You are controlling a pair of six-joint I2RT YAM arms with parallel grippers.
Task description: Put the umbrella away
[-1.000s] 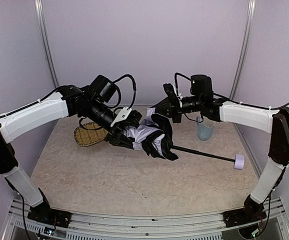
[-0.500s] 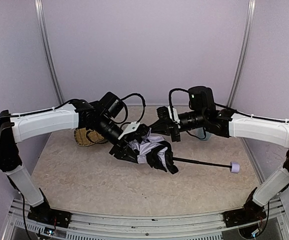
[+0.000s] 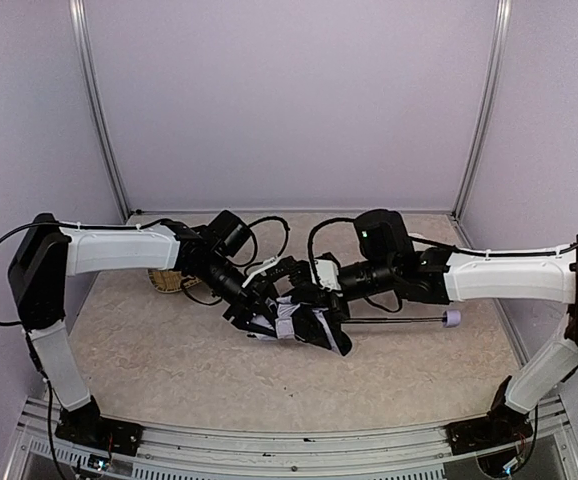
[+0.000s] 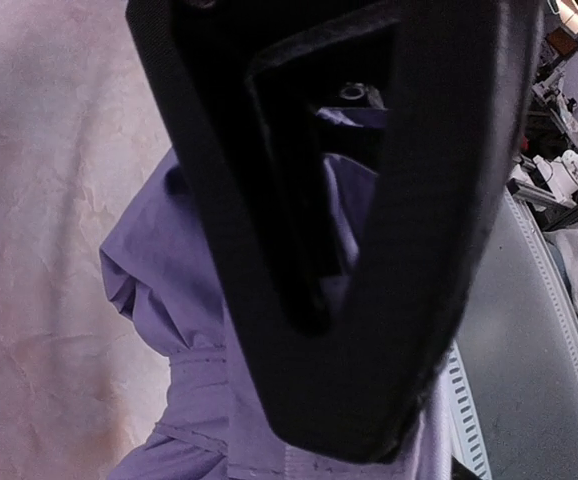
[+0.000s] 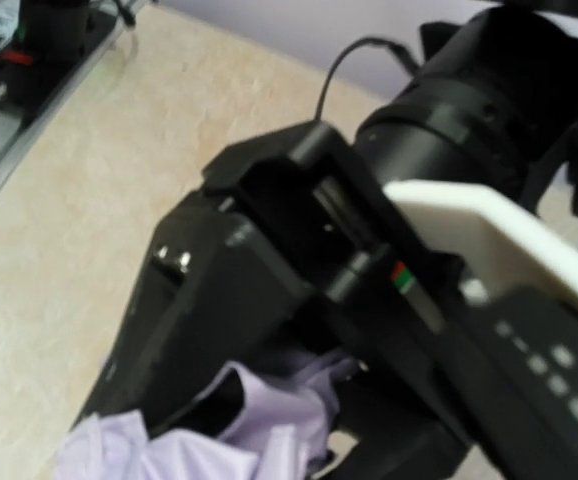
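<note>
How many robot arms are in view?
2: the white left arm reaches from the left, the white right arm from the right, meeting at the pale lavender fabric umbrella.

You have a beige, mottled table (image 3: 169,370) under everything. On the table's far left part lies a woven straw tray (image 3: 164,282); only a piece of it shows, so you cannot tell its whole shape. Plain lavender walls (image 3: 289,100) stand around the table on three sides. A thin metal post rises at the table's far left corner (image 3: 97,110) and another at its far right corner (image 3: 481,110). A metal rail (image 3: 289,450) runs along the table's near edge.
</note>
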